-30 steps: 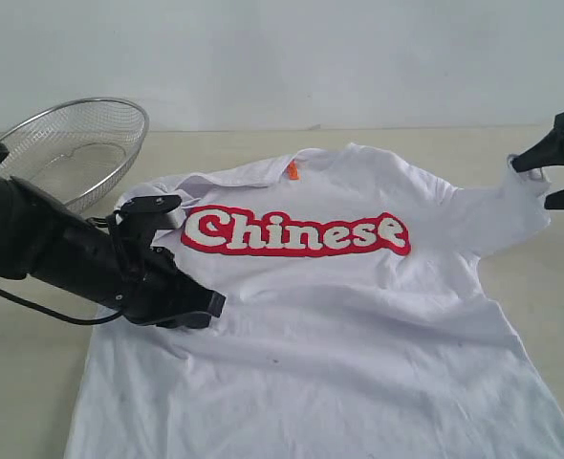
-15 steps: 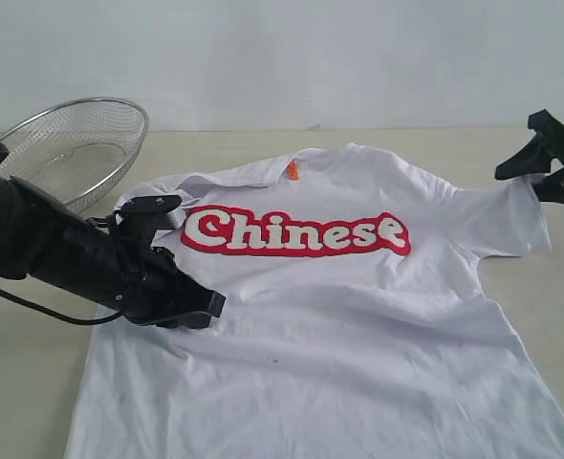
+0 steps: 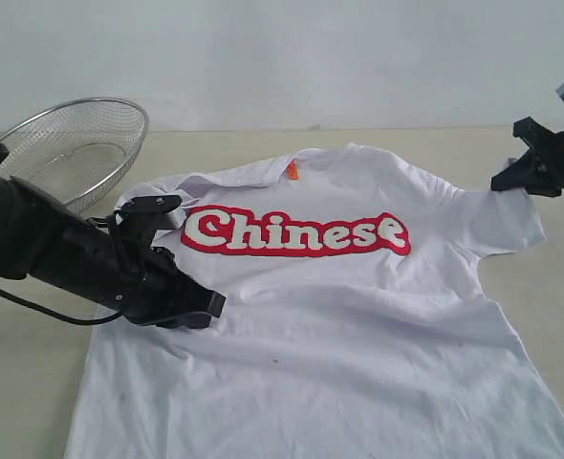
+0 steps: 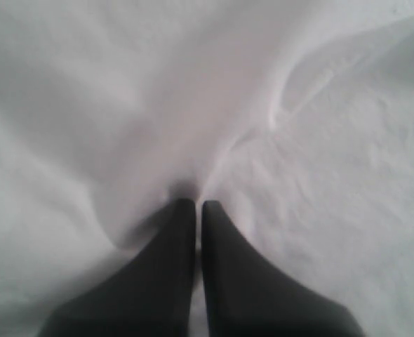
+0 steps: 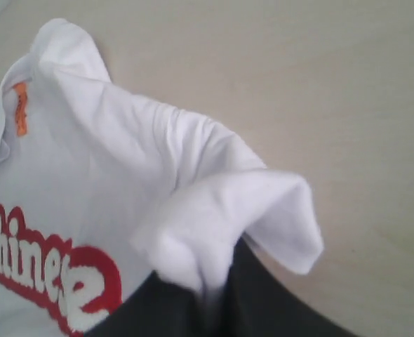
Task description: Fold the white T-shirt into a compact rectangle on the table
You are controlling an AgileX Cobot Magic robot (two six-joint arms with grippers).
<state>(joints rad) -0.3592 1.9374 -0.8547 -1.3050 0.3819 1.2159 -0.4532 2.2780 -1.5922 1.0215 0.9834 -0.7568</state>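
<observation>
The white T-shirt point(image 3: 339, 316) lies chest-up on the table point(image 3: 33, 382), its red "Chinese" lettering point(image 3: 296, 232) and orange neck tag point(image 3: 292, 171) showing. My left gripper point(image 3: 204, 306) rests low on the shirt's left side, below the sleeve. In the left wrist view it point(image 4: 198, 205) is shut, with white cloth point(image 4: 319, 175) puckered at the tips. My right gripper point(image 3: 513, 179) is at the far right, shut on the right sleeve's edge. In the right wrist view the bunched sleeve point(image 5: 214, 225) sits between the dark fingers point(image 5: 277, 309).
A silver wire-mesh basket point(image 3: 72, 153) stands at the back left, just behind my left arm point(image 3: 43, 244). Bare beige tabletop point(image 5: 333, 91) runs behind and to the right of the shirt. The shirt's hem runs out of the bottom of the exterior view.
The right gripper has closed from wide open onto the right sleeve's edge and shifted slightly inward. The left arm and the rest of the shirt have not moved.
</observation>
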